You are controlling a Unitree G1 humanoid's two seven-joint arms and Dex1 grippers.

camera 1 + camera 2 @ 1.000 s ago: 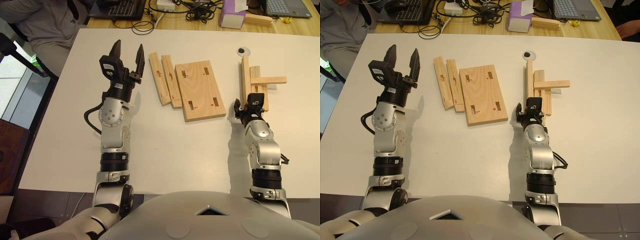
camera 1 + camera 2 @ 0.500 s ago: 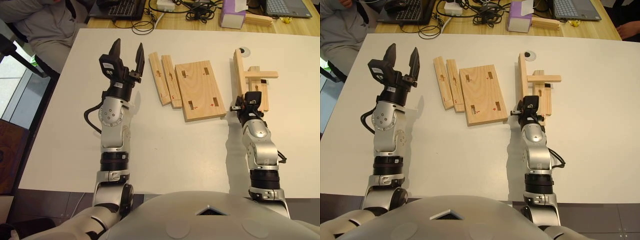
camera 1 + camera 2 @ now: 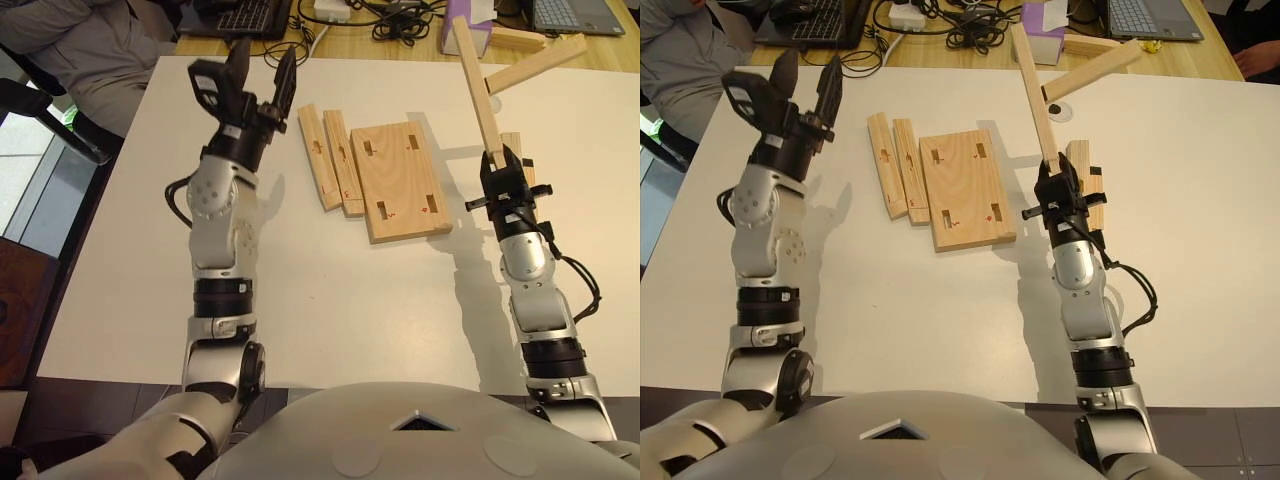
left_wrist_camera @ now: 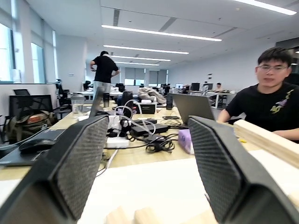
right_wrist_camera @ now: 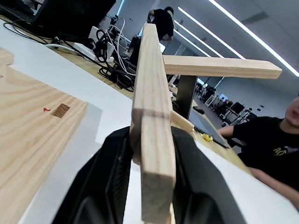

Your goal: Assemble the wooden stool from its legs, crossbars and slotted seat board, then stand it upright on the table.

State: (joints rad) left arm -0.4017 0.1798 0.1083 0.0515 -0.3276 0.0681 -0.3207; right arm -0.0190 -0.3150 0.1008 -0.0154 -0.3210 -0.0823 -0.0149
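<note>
Right gripper (image 3: 501, 163): shut tight on low end of leg (image 3: 474, 80), held up off table (image 3: 350, 300), tilted. Fixed to leg's side near its middle: crossbar (image 3: 535, 62). Just below those jaws, flat on table: another wood piece (image 3: 517, 148), prob. a leg, mostly hidden. Left gripper (image 3: 263, 56): wide open, nothing btwn fingers, up in air. Btwn the two grippers, on table: seat board (image 3: 400, 180), slots up; two more legs (image 3: 332, 160) side by side, just beside its edge toward left jaws.
</note>
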